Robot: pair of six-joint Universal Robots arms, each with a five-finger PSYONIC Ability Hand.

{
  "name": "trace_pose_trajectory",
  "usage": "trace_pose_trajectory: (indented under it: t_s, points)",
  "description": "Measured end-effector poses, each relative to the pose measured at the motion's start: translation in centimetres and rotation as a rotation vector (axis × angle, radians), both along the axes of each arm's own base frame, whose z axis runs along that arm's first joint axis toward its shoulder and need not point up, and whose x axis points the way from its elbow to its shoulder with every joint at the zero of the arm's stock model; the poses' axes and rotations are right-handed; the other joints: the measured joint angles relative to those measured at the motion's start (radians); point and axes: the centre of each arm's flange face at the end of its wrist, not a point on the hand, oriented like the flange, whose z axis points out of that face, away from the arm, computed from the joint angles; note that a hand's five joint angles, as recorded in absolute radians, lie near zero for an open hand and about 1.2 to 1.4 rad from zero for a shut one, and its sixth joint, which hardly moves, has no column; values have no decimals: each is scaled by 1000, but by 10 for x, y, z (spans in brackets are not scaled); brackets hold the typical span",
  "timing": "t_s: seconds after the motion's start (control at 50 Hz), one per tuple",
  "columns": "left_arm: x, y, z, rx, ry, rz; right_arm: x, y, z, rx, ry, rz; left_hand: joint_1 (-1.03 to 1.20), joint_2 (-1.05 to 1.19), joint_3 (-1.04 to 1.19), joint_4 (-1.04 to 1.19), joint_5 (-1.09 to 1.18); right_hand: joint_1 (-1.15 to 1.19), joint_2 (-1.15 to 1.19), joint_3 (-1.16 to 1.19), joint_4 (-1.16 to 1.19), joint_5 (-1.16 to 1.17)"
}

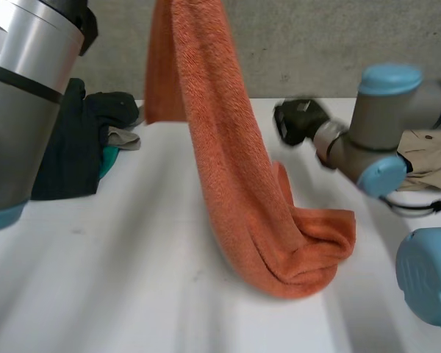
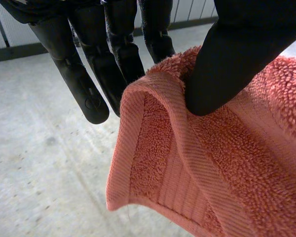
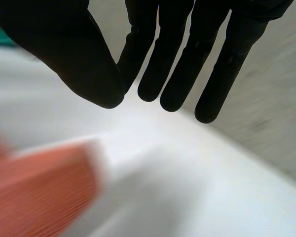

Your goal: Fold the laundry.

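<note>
**A:** The orange towel point(image 1: 228, 184) hangs in a long drape. Its top is up high and its lower end is bunched in a heap on the white table point(image 1: 117, 294).

**B:** The left hand point(image 2: 232, 59) is doing the lifting. The wrist view shows the thumb clamped down on the hemmed edge, close to a corner, with the fingers behind the cloth. That's a pinch grip with the towel in it.

**A:** And the right hand point(image 3: 172, 64)?

**B:** Its fingers are straight and relaxed with nothing in them. It hovers over the table just beside the towel, towards the back.

**A:** So I'd call this the opening step: getting the towel up and spread before any fold goes in.

**B:** Agreed. No fold is made yet. The next move, I reckon, calls for the right hand to find the matching corner on that same hem. With both top corners held, the cloth can be stretched flat.

**A:** That could be tricky, since the free corner may be buried in the heap.

**B:** Meanwhile the dark clothes point(image 1: 73, 147) wait at the back on the left-arm side. A beige garment point(image 1: 430, 158) lies behind the right arm.
</note>
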Motion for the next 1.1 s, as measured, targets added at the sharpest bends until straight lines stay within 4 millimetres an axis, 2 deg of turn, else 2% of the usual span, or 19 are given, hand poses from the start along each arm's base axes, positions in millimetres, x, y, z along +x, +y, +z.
trace_pose_trajectory:
  t_s: [0.02,0.1,0.18,0.22,0.28,0.36,0.38,0.42,0.44,0.52,0.54,0.56,0.68,0.8,0.86,0.88,0.94,1.02,1.1]
  points:
    - [2,-5,0,0,-1,13,-2,-3,11,-30,-15,-24,0,0,0,0,0,0,0,0,0,0]
    - [16,-40,1,-5,3,96,-22,-16,86,-238,-122,-165,0,0,0,0,0,0,0,0,1,0]
    - [29,-70,6,-18,16,166,-43,-12,150,-401,-205,-240,0,1,0,0,0,0,0,0,1,0]
    - [33,-79,8,-25,22,186,-53,-6,172,-450,-223,-256,0,1,0,0,0,0,0,0,1,0]
    - [35,-86,9,-26,25,195,-62,1,184,-462,-218,-254,0,1,0,0,0,0,0,0,1,0]
    - [29,-87,5,-6,22,173,-62,12,164,-373,-163,-170,0,1,0,0,0,-489,-520,-506,-508,-500]
    - [27,-85,3,0,22,163,-60,15,154,-332,-146,-133,0,1,0,0,0,-758,-774,-755,-758,-754]
    - [23,-82,1,12,21,145,-57,17,144,-296,-132,-99,0,1,0,0,0,-851,-883,-869,-876,-849]
    - [19,-77,0,22,20,123,-51,21,121,-220,-109,-30,0,1,0,0,0,-920,-967,-967,-973,-940]
    - [11,-64,1,34,24,74,-39,25,85,-106,-85,77,0,1,0,0,0,-920,-971,-975,-986,-942]
    - [11,-64,1,34,24,74,-39,25,85,-106,-85,77,0,1,0,0,0,-920,-971,-975,-986,-942]
    - [7,-49,7,25,33,41,-27,27,59,-34,-74,150,0,1,0,0,0,-920,-971,-975,-986,-942]
    - [6,-12,30,-20,61,-18,7,31,1,107,-49,273,0,1,0,0,0,-920,-971,-975,-986,-942]
    - [12,9,40,-44,71,-36,33,43,-62,241,-6,360,0,1,0,0,0,-915,-963,-967,-978,-937]
    - [12,10,40,-44,67,-38,36,47,-73,263,4,380,0,1,0,0,0,-844,-879,-881,-892,-849]
    - [12,11,38,-41,59,-41,40,51,-83,280,14,404,0,1,0,0,0,-556,-592,-602,-613,-586]
    - [12,9,33,-35,43,-47,43,52,-85,267,17,426,0,1,0,0,0,-91,-124,-147,-158,-139]
    - [11,6,29,-33,28,-50,45,46,-70,205,7,421,0,1,0,0,0,1,-2,-8,-11,2]
    - [12,-6,28,-36,23,-34,41,19,-5,-43,-47,256,0,1,0,0,0,1,-2,1,1,2]
